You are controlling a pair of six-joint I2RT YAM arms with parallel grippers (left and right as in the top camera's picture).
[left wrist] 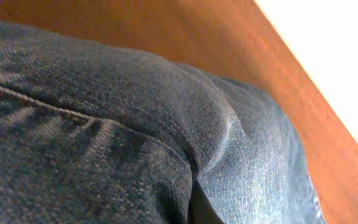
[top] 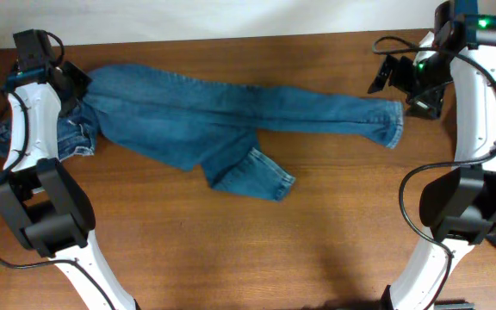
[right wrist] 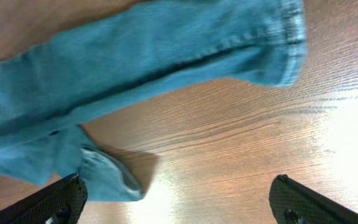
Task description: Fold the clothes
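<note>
The clothes (top: 196, 120), a pair of blue denim jeans, lie across the wooden table. The waist is bunched at the left, one leg stretches right to a cuff (top: 392, 123), and the other leg bends toward the front (top: 252, 176). My left gripper (top: 74, 82) holds the far corner of the waist up off the table. Its closed fingertips show at the bottom of the left wrist view; dark denim (left wrist: 135, 124) with a stitched seam fills much of that view, gathered into a fold at the bottom. My right gripper (top: 406, 86) hovers open just beyond the long leg's cuff (right wrist: 278, 50), over bare wood, with nothing between its fingertips (right wrist: 61, 199).
The brown wooden table (top: 334, 224) runs to a pale wall along the far edge (left wrist: 328, 62). Both arm bases stand at the near corners, left (top: 41, 215) and right (top: 463, 207). The folded-back leg end (right wrist: 107, 177) lies near my right gripper's left finger.
</note>
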